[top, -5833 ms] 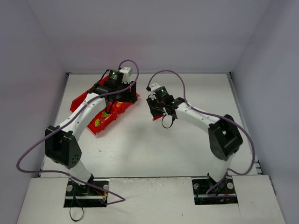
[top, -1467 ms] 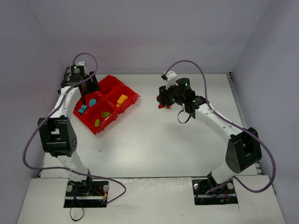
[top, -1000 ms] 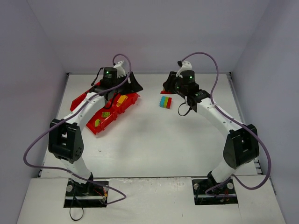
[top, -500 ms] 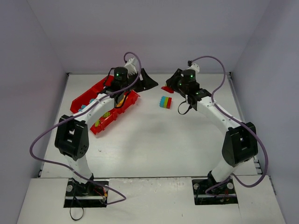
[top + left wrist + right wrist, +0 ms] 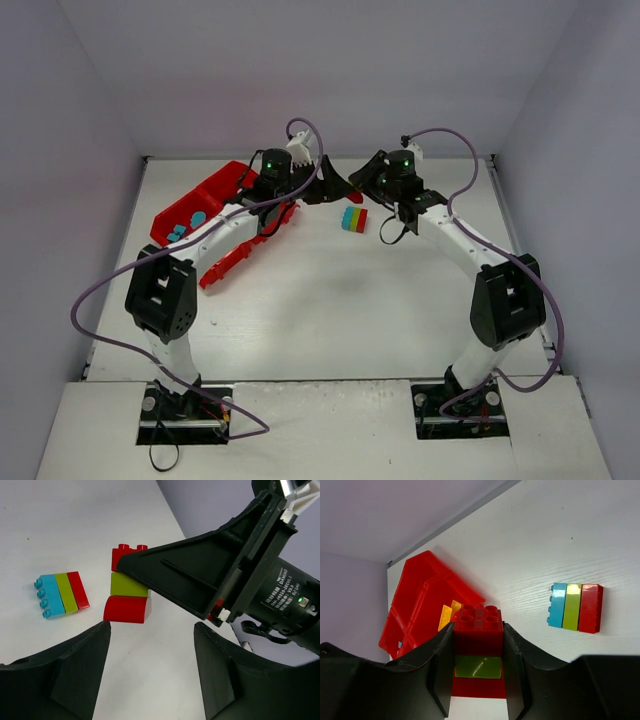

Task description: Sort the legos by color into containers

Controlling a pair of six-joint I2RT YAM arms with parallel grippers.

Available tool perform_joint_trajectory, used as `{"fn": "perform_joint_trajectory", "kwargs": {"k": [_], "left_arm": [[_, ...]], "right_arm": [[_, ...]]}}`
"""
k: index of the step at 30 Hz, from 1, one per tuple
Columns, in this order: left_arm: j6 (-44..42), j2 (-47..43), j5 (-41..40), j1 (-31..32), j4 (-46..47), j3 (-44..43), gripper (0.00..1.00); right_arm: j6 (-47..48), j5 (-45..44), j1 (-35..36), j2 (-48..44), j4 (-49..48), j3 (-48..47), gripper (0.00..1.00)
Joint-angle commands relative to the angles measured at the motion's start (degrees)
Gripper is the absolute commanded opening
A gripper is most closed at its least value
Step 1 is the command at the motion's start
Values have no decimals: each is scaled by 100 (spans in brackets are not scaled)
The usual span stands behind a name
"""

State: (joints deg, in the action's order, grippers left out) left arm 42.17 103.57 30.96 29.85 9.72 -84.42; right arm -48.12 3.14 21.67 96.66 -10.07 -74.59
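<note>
R pincer [image 5: 478, 642] round red/green/red stack [image 5: 478, 667]

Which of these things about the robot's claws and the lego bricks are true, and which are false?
1. The right gripper holds a red-green-red stack. True.
2. The blue-green-red stack lies in the red tray. False: it lies on the white table, outside the red tray.
3. The left gripper is open and holds nothing. True.
4. The held stack has a yellow brick in the middle. False: the middle one is a lime green brick.
</note>
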Motion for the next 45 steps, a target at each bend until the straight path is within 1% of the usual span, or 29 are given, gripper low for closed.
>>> {"fn": "perform_joint_trajectory", "kwargs": {"k": [1,14,21,26,29,35,39,42,43,44,45], "left_arm": [[-192,-39,-99,83,312,-391,61],[-412,-91,-670,118,-102,-320,61],[-376,-12,-591,118,337,-285,61],[-271,32,-643,127,839,-136,61],[-350,67,-723,153,848,-145,61],[-578,76,-784,250,769,-101,56],[-684,67,-1003,267,699,-74,56],[-754,58,-1031,276,655,-48,50],[-763,58,-1065,285,663,-31,47],[-763,58,-1066,285,681,-22,37],[-763,58,-1066,285,690,-13,30]], "right_arm": [[-180,143,-31,-191,-549,-179,0],[-259,187,-31,-288,-777,-38,0],[-444,363,-31,-306,-909,58,0],[-637,425,-31,-332,-980,137,0],[-769,477,-31,-341,-1059,190,0],[-883,539,-31,-359,-1164,243,0],[-980,592,-23,-359,-1191,287,0],[-1050,635,-31,-359,-1235,322,0],[-1059,636,-31,-359,-1261,322,0],[-1051,644,-31,-359,-1270,331,0],[-1068,644,-31,-367,-1270,331,0]]}}
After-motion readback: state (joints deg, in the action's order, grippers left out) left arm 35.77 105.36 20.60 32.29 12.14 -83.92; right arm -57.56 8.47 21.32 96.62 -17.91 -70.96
